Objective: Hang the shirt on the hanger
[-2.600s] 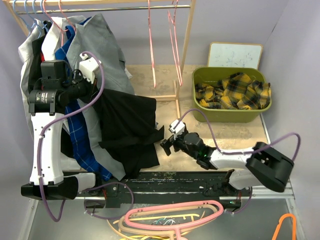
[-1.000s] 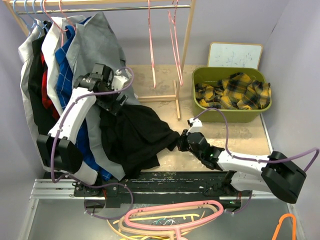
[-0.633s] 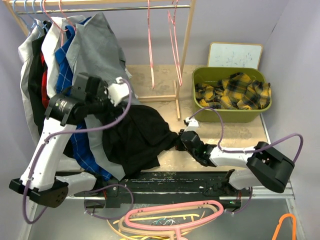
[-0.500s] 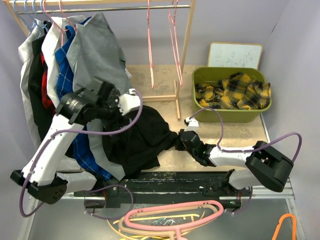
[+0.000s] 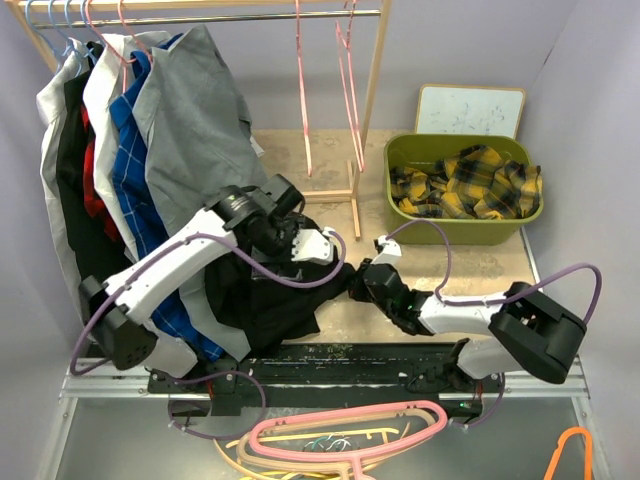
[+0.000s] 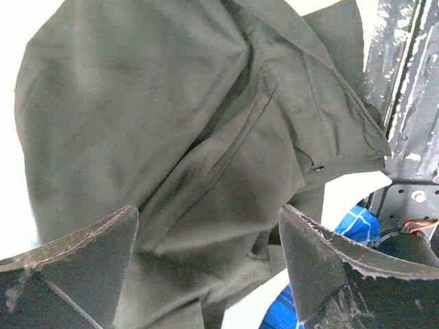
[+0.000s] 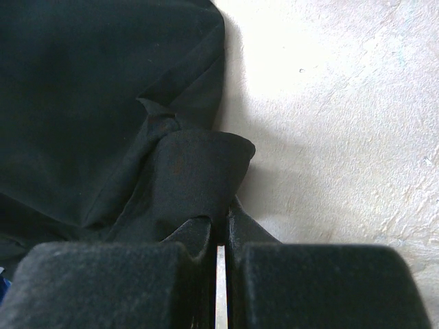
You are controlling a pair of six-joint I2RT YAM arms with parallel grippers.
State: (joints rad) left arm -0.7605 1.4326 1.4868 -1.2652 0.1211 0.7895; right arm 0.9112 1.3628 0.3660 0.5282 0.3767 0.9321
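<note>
The black shirt [image 5: 262, 295] lies crumpled on the table, its left part against the hanging clothes. My right gripper [image 5: 360, 284] is shut on a fold at the shirt's right edge [image 7: 199, 171], low over the tabletop. My left gripper [image 5: 322, 256] hovers over the shirt's upper right part. Its jaws stand wide apart, and the left wrist view shows the shirt's cloth [image 6: 178, 137] filling the space between and beyond the fingers [image 6: 322, 264]. A thin pink hanger [image 5: 301, 95] hangs bare on the rail, with another [image 5: 350, 90] beside it.
Grey, blue plaid and other garments [image 5: 170, 120] hang at the rack's left end. A wooden rack post [image 5: 355, 205] stands just behind the shirt. A green bin [image 5: 465, 232] holds yellow plaid cloth. A thick pink hanger [image 5: 350, 430] and an orange one [image 5: 575, 450] lie near the front.
My left arm has swung from the hanging clothes down and right, over the black shirt, jaws now wide. The right gripper has closed on the shirt's edge.
</note>
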